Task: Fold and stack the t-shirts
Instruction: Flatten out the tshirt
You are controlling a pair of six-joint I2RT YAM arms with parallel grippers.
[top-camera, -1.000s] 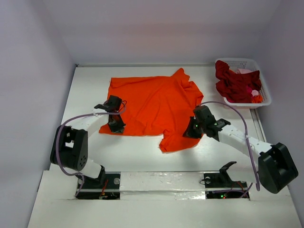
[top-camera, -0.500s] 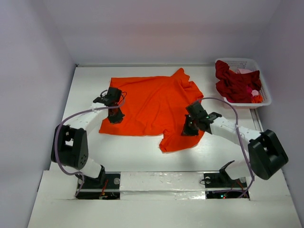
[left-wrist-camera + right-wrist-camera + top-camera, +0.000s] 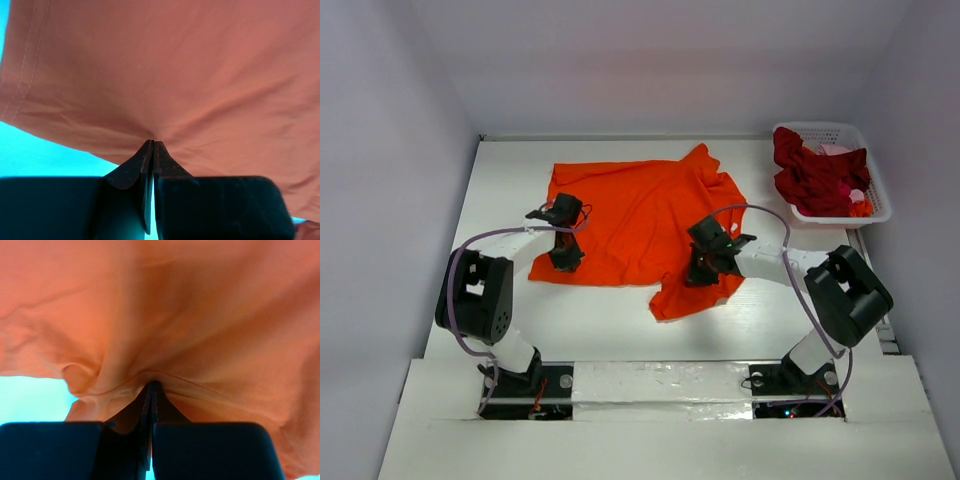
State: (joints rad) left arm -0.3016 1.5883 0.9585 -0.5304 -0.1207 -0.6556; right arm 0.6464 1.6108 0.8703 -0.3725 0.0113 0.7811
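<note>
The orange t-shirt (image 3: 640,215) is spread on the table (image 3: 505,180), to the left of the white basket (image 3: 875,200) and close to it. Inside the basket a dark red t-shirt (image 3: 810,175) is heaped, and some pale pink cloth (image 3: 835,150) is seen behind it.

The left gripper (image 3: 152,145) is closed on the orange cloth, on the near hem at the corner farthest from the basket. A small peak of fabric is pinched between its fingers. The right gripper (image 3: 151,385) is also clamped on this shirt, on the near edge at the side closer to the basket, where a seam is drawn into the jaws and the sleeve is bunched.

The step in hand is judged to be the first fold of the orange t-shirt. Nothing is stacked yet, and the shirts in the basket are not yet handled.

For the next move, it seems that both pinched points must be raised together and carried over the shirt at an even pace. If one arm is moved faster, the cloth may be pulled askew or may slip out.

The table is white, flat and matt. It is enclosed by plain pale walls (image 3: 650,60) at the back and at both sides.
</note>
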